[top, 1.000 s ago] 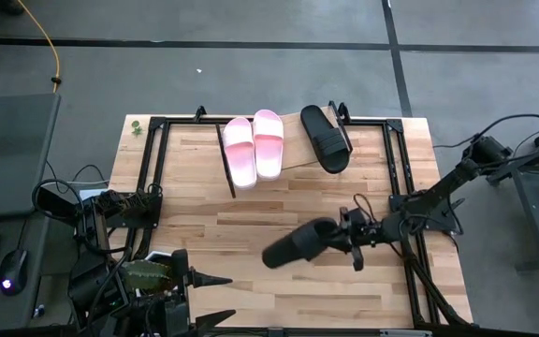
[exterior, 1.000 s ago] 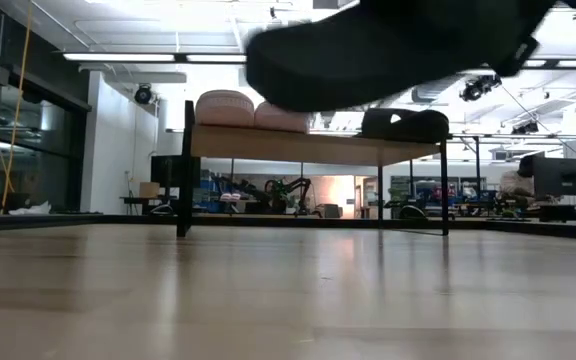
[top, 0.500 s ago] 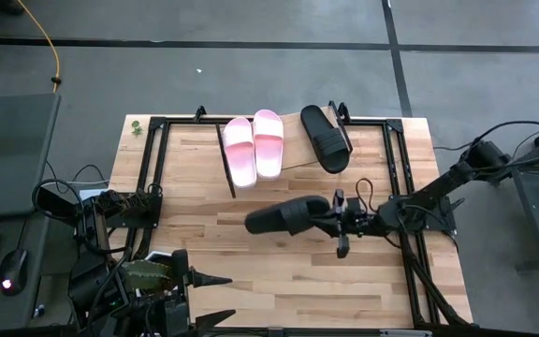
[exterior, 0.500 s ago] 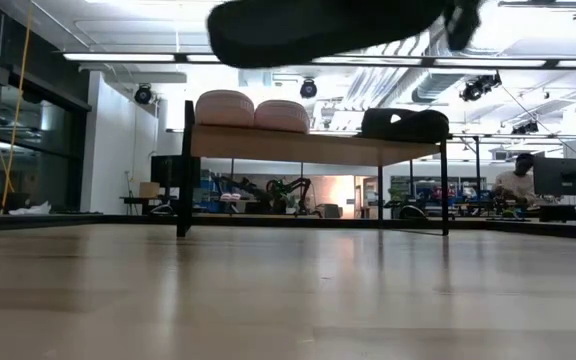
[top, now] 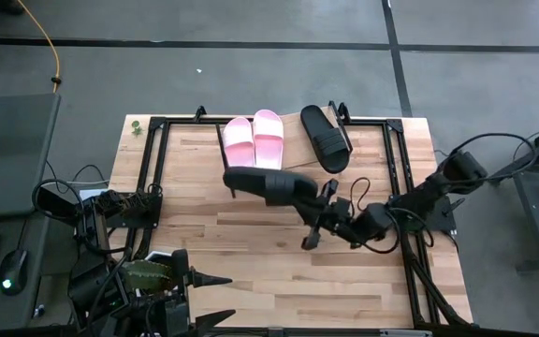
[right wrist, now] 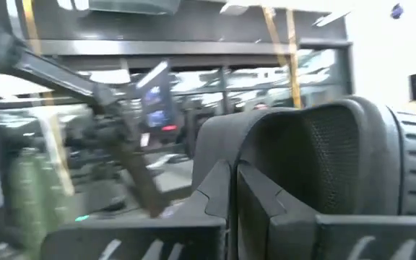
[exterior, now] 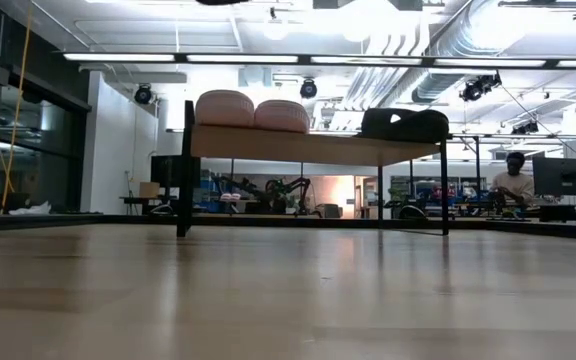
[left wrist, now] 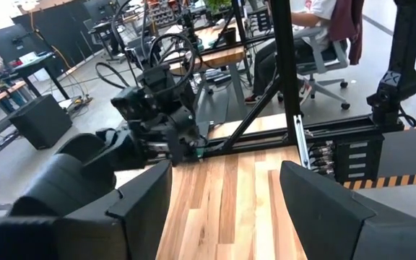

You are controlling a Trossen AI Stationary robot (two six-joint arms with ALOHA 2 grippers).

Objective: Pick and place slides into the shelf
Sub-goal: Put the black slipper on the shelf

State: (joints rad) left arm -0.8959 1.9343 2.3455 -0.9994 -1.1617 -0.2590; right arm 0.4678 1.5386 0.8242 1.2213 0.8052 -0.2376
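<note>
High view: right gripper [top: 318, 213] clamped on black slide [top: 268, 184], carried aloft; shelf [top: 293, 150] just beyond, holding two pink slides [top: 254, 145] and one black. Risk: swinging toe strikes pink pair. Left gripper [left wrist: 226, 202] spread wide, empty, parked.

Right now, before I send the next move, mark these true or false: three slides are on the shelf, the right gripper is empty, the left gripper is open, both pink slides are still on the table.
1. Three slides rest on the shelf. True: two pink slides and one black slide.
2. The right gripper is empty. False: it is shut on the second black slide, held above the table.
3. The left gripper is open. True.
4. Both pink slides lie on the table. False: they sit side by side on the shelf.
</note>
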